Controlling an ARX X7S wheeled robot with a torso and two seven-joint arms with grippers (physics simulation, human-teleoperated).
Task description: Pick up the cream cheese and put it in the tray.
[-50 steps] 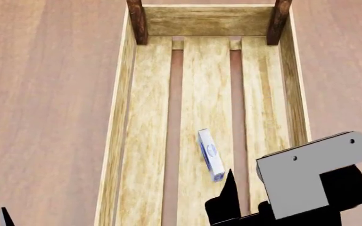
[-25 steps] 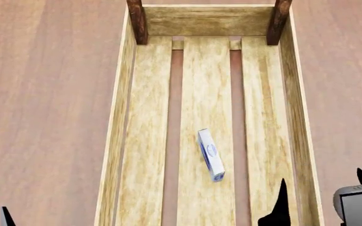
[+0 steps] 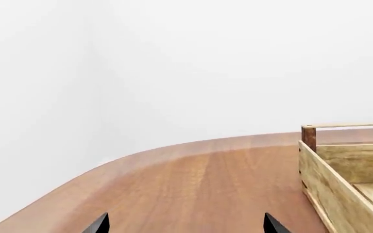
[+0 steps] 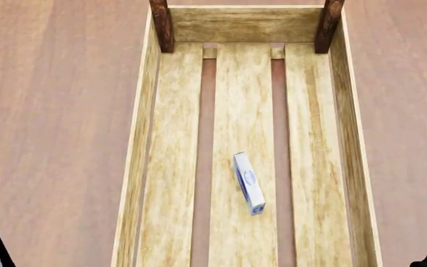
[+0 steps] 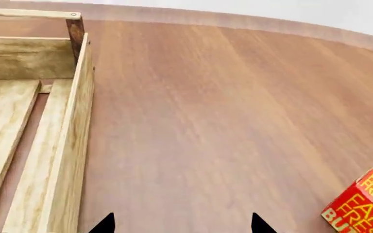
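Cheese [image 4: 248,183] lies in tray [image 4: 145,150], clear of our spread-apart fingers [image 5: 105,224]; we judge only a stray sweep could disturb it.

Both end effectors show only black, sharply pointed fingertips [image 3: 99,224].

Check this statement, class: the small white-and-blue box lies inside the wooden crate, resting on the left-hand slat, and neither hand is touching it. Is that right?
Not quite. The box does lie inside the crate, and neither hand touches it, but it rests on the middle slat, not the left-hand one. The head view shows this: a gap runs along each side of the slat that carries the box.
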